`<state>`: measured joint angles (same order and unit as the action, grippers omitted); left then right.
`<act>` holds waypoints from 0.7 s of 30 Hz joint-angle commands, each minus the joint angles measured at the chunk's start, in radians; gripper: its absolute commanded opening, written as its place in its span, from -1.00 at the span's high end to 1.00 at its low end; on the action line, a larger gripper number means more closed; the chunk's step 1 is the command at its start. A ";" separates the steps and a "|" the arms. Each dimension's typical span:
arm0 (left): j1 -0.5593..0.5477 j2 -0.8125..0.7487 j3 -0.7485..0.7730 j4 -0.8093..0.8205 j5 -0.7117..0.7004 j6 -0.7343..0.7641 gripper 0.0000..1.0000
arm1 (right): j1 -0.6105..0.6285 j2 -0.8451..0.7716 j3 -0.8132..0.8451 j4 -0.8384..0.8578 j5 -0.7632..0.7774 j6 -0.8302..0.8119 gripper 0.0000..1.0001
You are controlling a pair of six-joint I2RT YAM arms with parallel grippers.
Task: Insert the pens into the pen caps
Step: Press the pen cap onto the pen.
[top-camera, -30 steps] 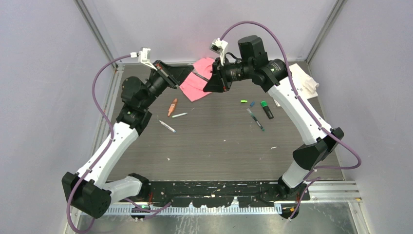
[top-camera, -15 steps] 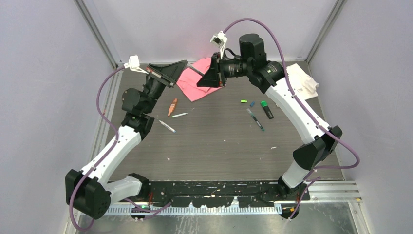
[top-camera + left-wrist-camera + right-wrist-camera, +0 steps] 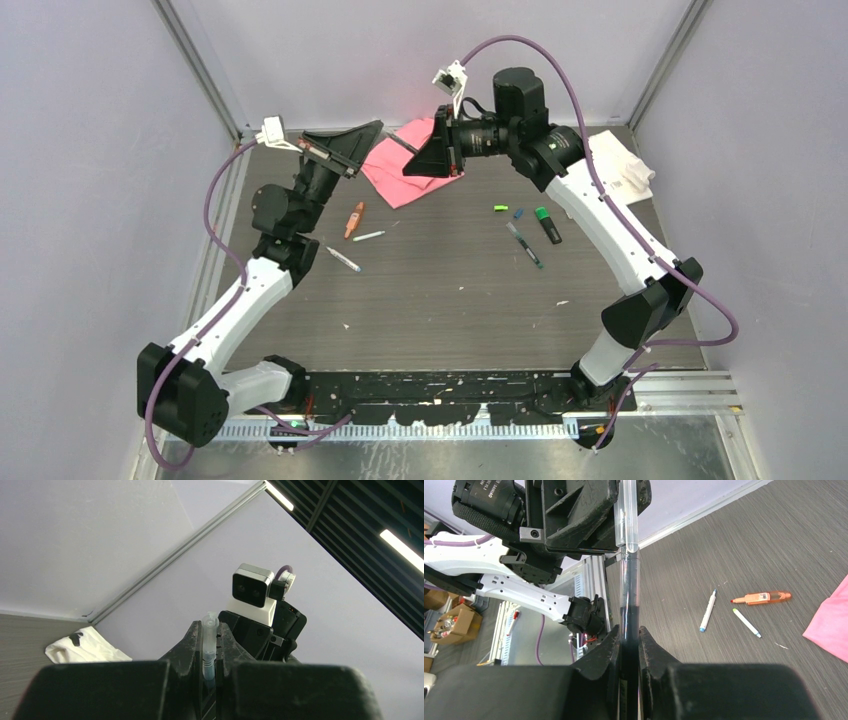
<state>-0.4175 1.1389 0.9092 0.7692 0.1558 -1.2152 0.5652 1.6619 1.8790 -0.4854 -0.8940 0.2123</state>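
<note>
A: From above?
B: My left claw (image 3: 374, 134) and right claw (image 3: 420, 155) face each other, raised above the pink cloth (image 3: 395, 188). The orange pen (image 3: 354, 219) lies on the surface (image 3: 450, 290), well apart.
A: Left wrist?
B: Clamped on the clear cap (image 3: 209, 640), mouth toward my right claw.
A: Right wrist?
B: Clamped on the dark pen (image 3: 629, 610), its length in line with the cap, tip inside the mouth, nothing between
</note>
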 commanded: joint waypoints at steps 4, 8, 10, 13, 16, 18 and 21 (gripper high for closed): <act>-0.014 -0.039 -0.024 0.068 -0.051 -0.072 0.99 | 0.002 -0.050 -0.013 0.047 -0.014 -0.040 0.97; -0.013 -0.038 -0.016 0.066 -0.064 -0.082 0.99 | 0.003 -0.052 -0.014 0.045 -0.016 -0.040 0.98; -0.014 -0.037 -0.013 0.067 -0.068 -0.084 0.99 | 0.002 -0.052 -0.015 0.045 -0.016 -0.042 0.98; -0.014 -0.037 -0.007 0.060 -0.062 -0.083 0.99 | 0.001 -0.053 -0.013 0.046 -0.016 -0.043 0.98; -0.014 -0.028 0.001 0.051 -0.039 -0.082 0.99 | 0.002 -0.047 -0.007 0.049 -0.017 -0.040 0.98; -0.014 -0.024 0.003 0.038 -0.024 -0.073 0.99 | 0.002 -0.046 -0.004 0.052 -0.019 -0.038 0.98; -0.014 -0.027 0.007 0.004 0.000 -0.041 0.99 | 0.002 -0.045 -0.003 0.052 -0.021 -0.038 0.98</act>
<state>-0.4255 1.1320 0.8837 0.7689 0.1120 -1.2881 0.5655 1.6600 1.8633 -0.4778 -0.8986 0.1852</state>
